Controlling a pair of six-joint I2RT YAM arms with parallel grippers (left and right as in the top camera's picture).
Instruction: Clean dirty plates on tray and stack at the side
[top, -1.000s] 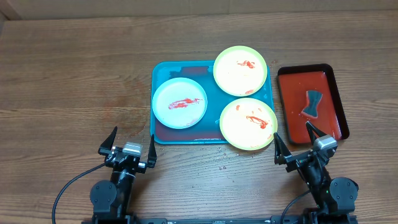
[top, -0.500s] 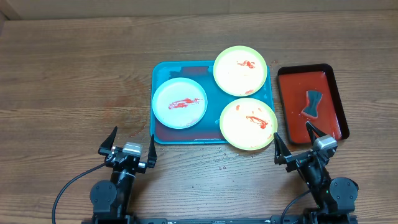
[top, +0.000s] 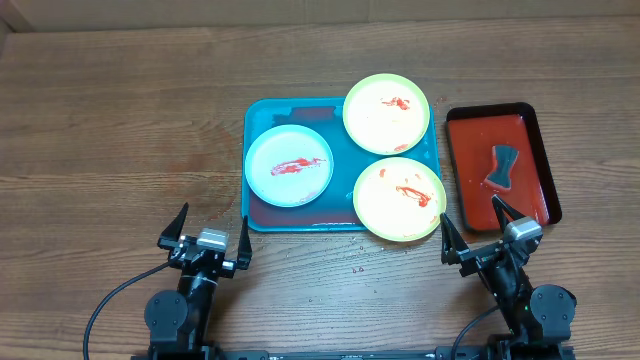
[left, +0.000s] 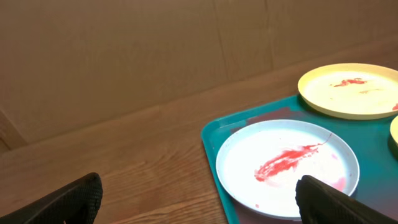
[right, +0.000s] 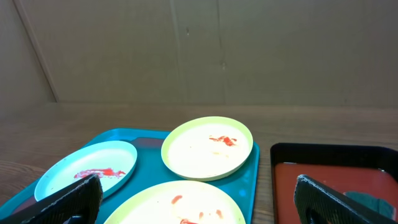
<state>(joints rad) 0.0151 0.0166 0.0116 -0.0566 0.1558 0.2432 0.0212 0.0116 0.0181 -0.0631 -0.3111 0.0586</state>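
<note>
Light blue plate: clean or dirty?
Dirty. The light blue plate lies flat on the turquoise tray, with a red sauce smear across its pale centre.

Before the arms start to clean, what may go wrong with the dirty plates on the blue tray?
1. The near yellow-green plate sticks out over the front right corner of the tray. Pressing on that side may tip it or slide it off.
2. The far yellow-green plate also overhangs the rim and lies very close to the near one, so moving either may knock the other.
</note>
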